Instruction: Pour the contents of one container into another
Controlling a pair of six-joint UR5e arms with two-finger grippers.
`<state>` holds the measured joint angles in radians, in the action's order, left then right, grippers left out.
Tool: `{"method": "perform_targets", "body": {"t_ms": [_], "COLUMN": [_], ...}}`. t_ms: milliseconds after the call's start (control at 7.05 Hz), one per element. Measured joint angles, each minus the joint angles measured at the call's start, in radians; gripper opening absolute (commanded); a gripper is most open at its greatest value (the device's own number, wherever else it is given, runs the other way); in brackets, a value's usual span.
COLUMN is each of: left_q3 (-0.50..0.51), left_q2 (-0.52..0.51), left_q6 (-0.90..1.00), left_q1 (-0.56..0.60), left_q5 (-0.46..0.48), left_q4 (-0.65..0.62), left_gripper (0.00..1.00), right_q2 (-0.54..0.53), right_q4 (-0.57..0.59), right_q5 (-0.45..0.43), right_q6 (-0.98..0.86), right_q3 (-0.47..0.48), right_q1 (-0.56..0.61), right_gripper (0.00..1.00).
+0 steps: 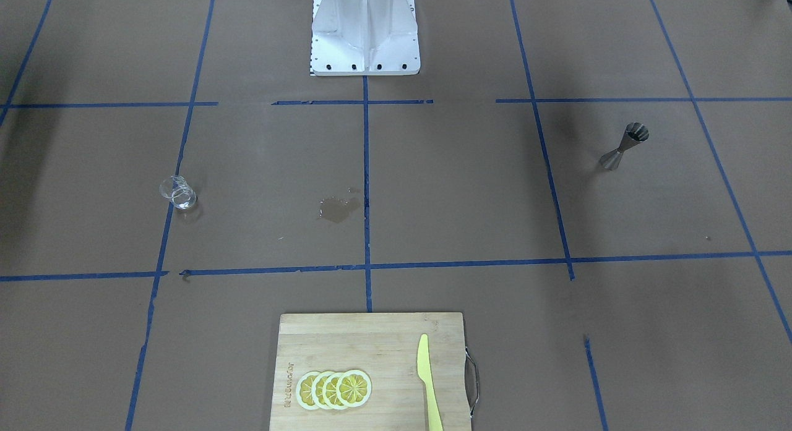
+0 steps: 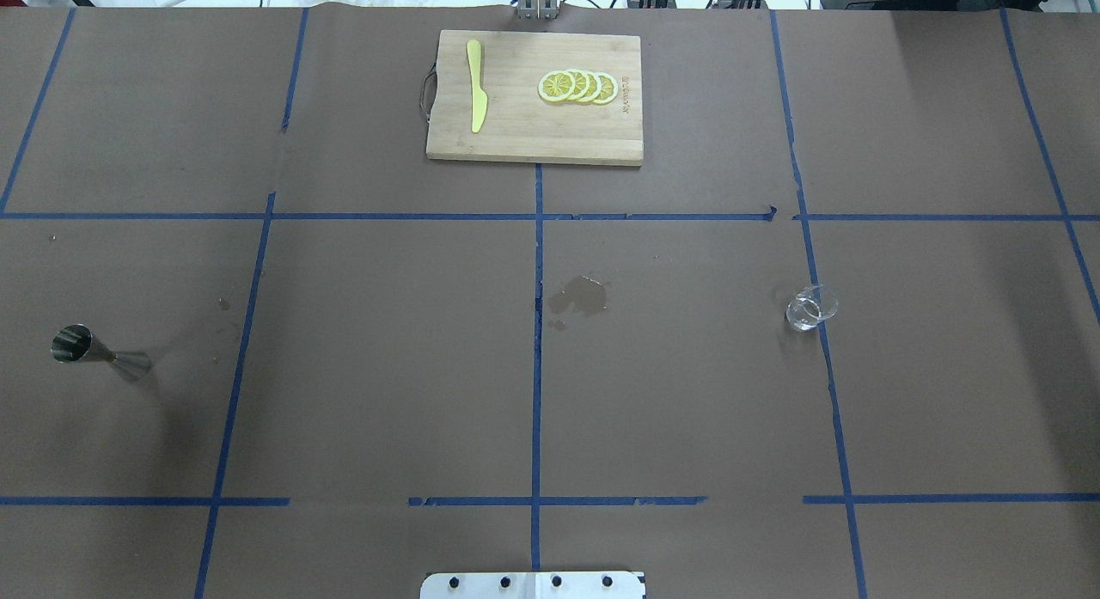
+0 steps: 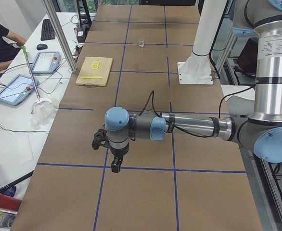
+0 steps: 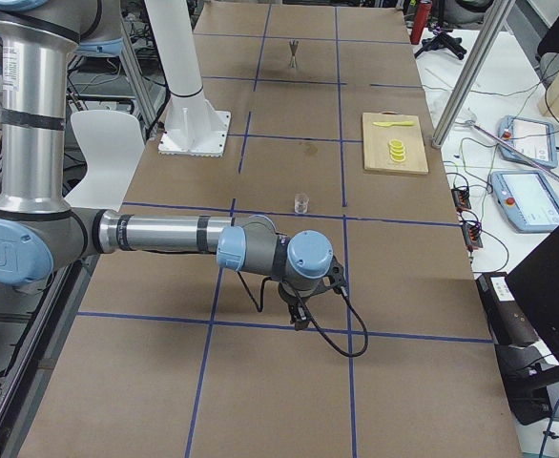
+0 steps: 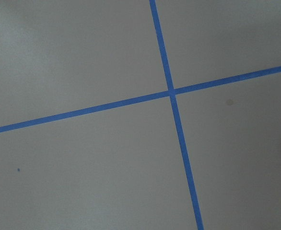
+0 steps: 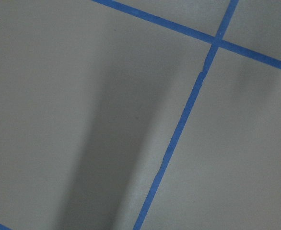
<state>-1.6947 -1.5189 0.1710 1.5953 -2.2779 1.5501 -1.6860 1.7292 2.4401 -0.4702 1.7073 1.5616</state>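
Cannot tell whether left hand (image 3: 116, 166) or right hand (image 4: 299, 320) is gaping; judging right hand should be gripping upright glass cup (image 2: 810, 308) mid-wall, staying level toward jigger (image 2: 99, 351).

Side views. We see the left arm (image 3: 194, 126) with its upper link upright and its forearm stretched out level. The wrist is bent so that the left gripper (image 3: 116, 166) points straight down. We cannot tell whether its fingers are parted or closed. The right arm (image 4: 165, 234) takes the same pose, forearm level, with the right gripper (image 4: 299, 320) hanging below the wrist. Its state is likewise unclear to us.
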Motion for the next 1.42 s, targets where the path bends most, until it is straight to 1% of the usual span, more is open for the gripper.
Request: {"method": "perform_targets", "body": {"t_ms": [284, 567, 851, 1418], "left_q3": [-0.009, -0.014, -0.024, -0.054], "left_q2": [0.031, 0.034, 0.033, 0.031], "left_q6": [0.001, 0.0, 0.0, 0.014], "left_q1": [0.0, -0.001, -0.001, -0.004], "left_q5": [0.0, -0.004, -0.031, -0.044], "left_q4": [-0.039, -0.101, -0.153, -0.148], "left_gripper": [1.0, 1.0, 1.0, 1.0], "right_q2": [0.001, -0.001, -0.002, 0.001], "right_q4": [0.0, 0.001, 0.001, 0.001], "right_q5": [-0.004, -0.006, -0.007, -0.049], "right_q6": [0.0, 0.001, 0.001, -0.003], "right_q3": [-0.002, -0.006, -0.012, -0.012], "right_q1": [0.0, 0.0, 0.0, 0.0], "right_gripper": [1.0, 1.0, 1.0, 1.0]}}
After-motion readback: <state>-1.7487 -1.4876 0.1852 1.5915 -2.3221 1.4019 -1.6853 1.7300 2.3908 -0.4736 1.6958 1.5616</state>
